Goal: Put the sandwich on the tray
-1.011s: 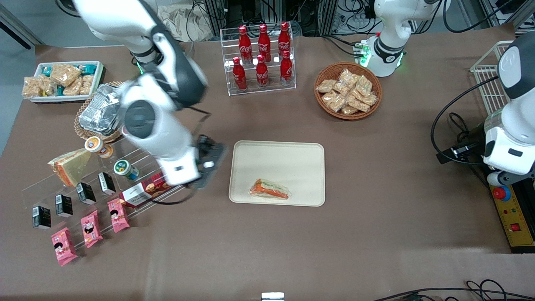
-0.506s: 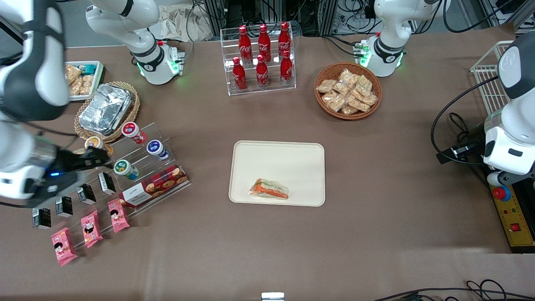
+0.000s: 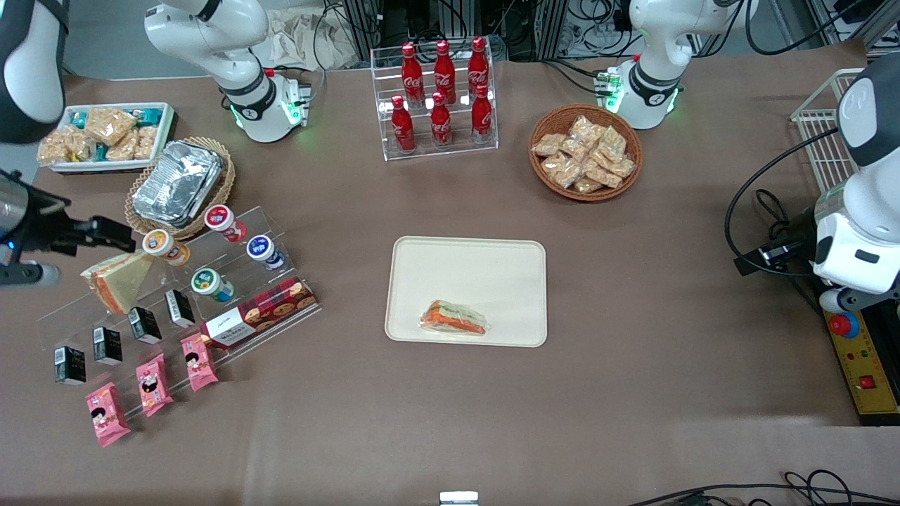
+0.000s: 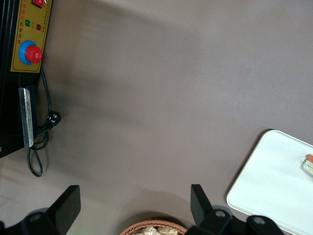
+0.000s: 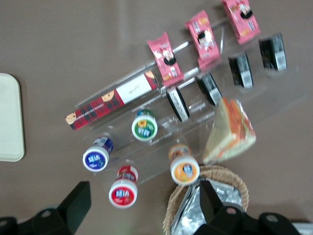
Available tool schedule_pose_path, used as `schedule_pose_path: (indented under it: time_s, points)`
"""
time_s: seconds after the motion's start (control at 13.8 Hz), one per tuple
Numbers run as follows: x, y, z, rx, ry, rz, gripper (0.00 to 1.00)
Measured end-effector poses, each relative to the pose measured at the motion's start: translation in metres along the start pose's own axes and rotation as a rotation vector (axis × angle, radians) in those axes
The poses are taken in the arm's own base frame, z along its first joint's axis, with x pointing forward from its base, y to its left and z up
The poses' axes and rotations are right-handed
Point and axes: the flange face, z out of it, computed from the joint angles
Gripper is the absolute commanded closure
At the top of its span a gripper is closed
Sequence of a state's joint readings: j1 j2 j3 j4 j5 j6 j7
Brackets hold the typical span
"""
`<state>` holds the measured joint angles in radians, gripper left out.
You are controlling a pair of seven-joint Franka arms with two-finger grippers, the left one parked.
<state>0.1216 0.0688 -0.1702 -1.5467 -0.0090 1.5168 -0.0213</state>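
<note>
The sandwich point(image 3: 453, 318), a clear-wrapped wedge with green, white and orange layers, lies flat on the cream tray point(image 3: 467, 267) near the tray's edge closest to the front camera. Nothing touches it. Two corners of the tray point(image 5: 10, 117) appear in the right wrist view. The tray point(image 4: 274, 181) and the tip of the sandwich point(image 4: 308, 164) also appear in the left wrist view. My gripper point(image 3: 116, 239) hangs well away at the working arm's end of the table, above the clear stepped shelf. In the wrist view the gripper point(image 5: 144, 205) is open with nothing held between its wide-spread fingers.
Beneath the gripper are yogurt cups point(image 5: 122, 191), a second pale wedge point(image 5: 230, 131), black cartons, pink packs and a cookie box point(image 5: 110, 100). Foil containers point(image 3: 176, 186) sit in a wicker basket. Farther back stand a cola rack point(image 3: 439, 95), a snack basket point(image 3: 585, 152) and a white bin point(image 3: 105, 135).
The right arm has swung away from beside the tray to the working arm's end of the table, uncovering the shelf. The sandwich has stayed put on the tray.
</note>
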Motion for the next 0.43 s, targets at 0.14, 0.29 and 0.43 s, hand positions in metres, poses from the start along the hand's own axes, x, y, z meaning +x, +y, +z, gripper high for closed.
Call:
schedule_pose_path:
  time_s: [0.14, 0.29, 0.43]
  points:
    - [-0.018, 0.005, -0.006, 0.005, 0.008, 0.045, 0.01]
    - [-0.022, 0.014, -0.011, 0.009, 0.026, 0.067, 0.01]
    - [-0.021, 0.02, -0.01, 0.01, 0.033, 0.081, 0.01]
